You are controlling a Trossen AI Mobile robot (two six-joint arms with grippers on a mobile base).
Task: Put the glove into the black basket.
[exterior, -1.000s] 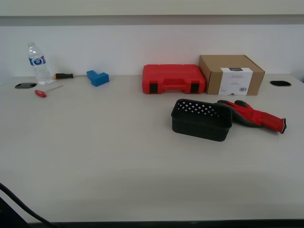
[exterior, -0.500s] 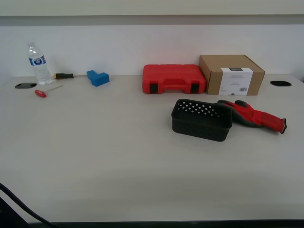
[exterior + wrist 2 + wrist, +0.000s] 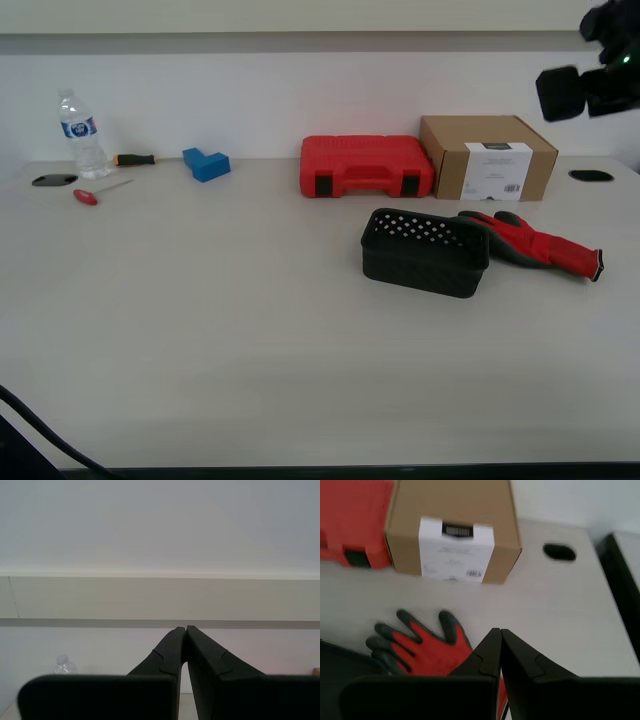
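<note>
While both grippers stay shut, the red fabric glove (image 3: 530, 240) lies on the surface.
My first gripper (image 3: 500, 632) hovers above the glove, jaws together; my second gripper (image 3: 185, 629), jaws together, faces the wall; the glove's fingertips touch the perforated black plastic basket (image 3: 425, 252).

One glove (image 3: 530, 240) lies on the desk (image 3: 250, 330), along with one black basket (image 3: 425, 252), one red case (image 3: 366, 166) and one cardboard box (image 3: 487, 157). There is one water bottle (image 3: 76, 134), one blue block (image 3: 205, 163) and two screwdrivers: a red-handled one (image 3: 98, 192) and a dark-handled one with an orange collar (image 3: 134, 159). Two dark oval holes are set in the desk, one (image 3: 54, 180) at the exterior view's left, one (image 3: 590, 175) at its right
</note>
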